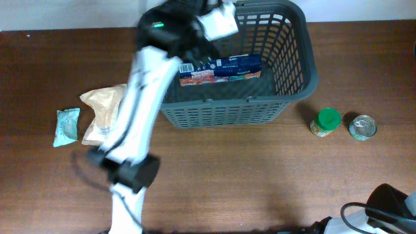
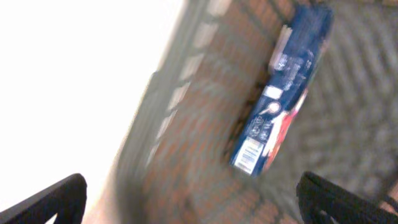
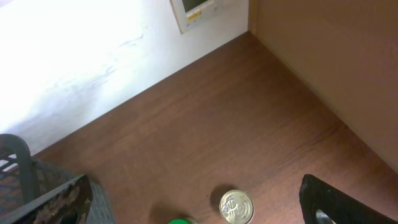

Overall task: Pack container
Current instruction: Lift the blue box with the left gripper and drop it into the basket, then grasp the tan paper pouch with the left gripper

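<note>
The dark grey slotted container (image 1: 299, 58) stands at the back middle of the table. A blue and red packet (image 1: 221, 70) lies inside it; it also shows in the left wrist view (image 2: 283, 93), blurred, next to the container's wall (image 2: 168, 106). My left gripper (image 2: 199, 199) hovers over the container's left half, open and empty; its arm (image 1: 140, 97) reaches over the table's left side. My right gripper (image 3: 199, 199) is open and empty near the front right, in front of a green-lidded jar (image 1: 325, 121) and a tin can (image 1: 363, 127), also seen in the right wrist view (image 3: 236, 206).
A tan pouch (image 1: 104, 114) and a small teal packet (image 1: 67, 127) lie on the table left of the container. A white wall runs along the back. A beige panel (image 3: 329, 56) stands at the table's right side.
</note>
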